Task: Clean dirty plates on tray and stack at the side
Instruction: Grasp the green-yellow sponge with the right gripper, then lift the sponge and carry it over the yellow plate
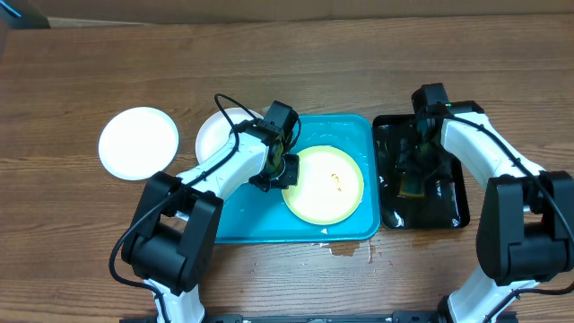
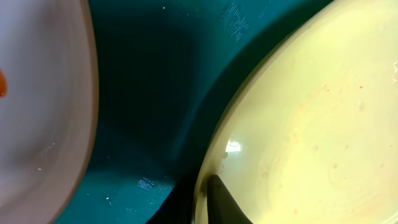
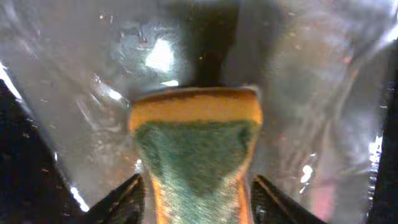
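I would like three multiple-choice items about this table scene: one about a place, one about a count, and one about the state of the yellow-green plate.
1. Where does the yellow-green plate lie?
A) in the blue tray
B) in the black tray
C) on the bare table

2. How many plates does the overhead view show?
A) two
B) three
C) five

3. How is the surface of the yellow-green plate?
A) spotless
B) with small orange marks
C) broken in two

Answers:
1 A: the tray's blue floor shows all around this plate.
2 B: one white plate at far left, a second white plate by the tray's left edge, and the yellow-green one.
3 B: the marks sit near its middle.
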Robot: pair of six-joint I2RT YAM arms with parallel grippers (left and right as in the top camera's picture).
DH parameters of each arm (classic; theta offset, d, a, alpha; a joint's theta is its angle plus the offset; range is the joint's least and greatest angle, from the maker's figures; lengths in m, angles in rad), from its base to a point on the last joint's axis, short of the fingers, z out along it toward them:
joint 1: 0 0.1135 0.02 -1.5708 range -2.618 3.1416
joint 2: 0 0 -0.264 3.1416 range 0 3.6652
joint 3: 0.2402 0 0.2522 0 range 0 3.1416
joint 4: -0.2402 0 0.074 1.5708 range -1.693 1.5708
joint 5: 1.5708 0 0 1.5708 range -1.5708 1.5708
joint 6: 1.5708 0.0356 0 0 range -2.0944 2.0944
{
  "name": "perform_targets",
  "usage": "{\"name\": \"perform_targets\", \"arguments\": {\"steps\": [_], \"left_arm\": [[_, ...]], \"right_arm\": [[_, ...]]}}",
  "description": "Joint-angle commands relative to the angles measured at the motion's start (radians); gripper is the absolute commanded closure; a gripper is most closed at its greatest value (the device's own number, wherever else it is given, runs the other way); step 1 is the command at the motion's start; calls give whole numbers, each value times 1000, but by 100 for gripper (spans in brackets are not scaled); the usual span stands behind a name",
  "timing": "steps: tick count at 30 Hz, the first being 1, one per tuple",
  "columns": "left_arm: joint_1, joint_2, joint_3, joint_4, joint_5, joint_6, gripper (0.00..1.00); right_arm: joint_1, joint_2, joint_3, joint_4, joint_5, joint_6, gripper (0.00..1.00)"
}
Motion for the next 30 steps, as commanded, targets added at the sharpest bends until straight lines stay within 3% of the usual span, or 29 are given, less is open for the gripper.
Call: {"name": "perform_targets", "arguments": {"steps": [1, 6, 8, 9, 10, 20, 25, 27, 28, 30], "left_arm": [[-1, 16, 1, -4, -9, 11, 87], [-1, 16, 1, -4, -9, 11, 83], [-1, 16, 1, -4, -9, 11, 78], [-1, 16, 1, -4, -9, 11, 77], [-1, 16, 2, -4, -9, 11, 77], [-1, 16, 6, -10, -9, 11, 78], [-1, 16, 6, -10, -9, 11, 78], [-1, 16, 6, -10, -10, 11, 84], [-1, 16, 6, -11, -10, 11, 95], [-1, 16, 6, -12, -10, -18, 96]], "right_arm": [[-1, -3, -35, 26, -28, 5, 49], [-1, -3, -52, 37, -29, 5, 64], [-1, -3, -52, 37, -29, 4, 80], [-1, -3, -52, 37, -29, 4, 94], [-1, -3, -52, 37, -29, 4, 96], [-3, -3, -38, 36, -108, -56, 96], [-3, -3, 82, -111, -16, -51, 96], [-1, -3, 141, -187, 2, -49, 96], [0, -3, 170, -224, 13, -42, 96], [-1, -3, 224, -289, 39, 13, 96]]}}
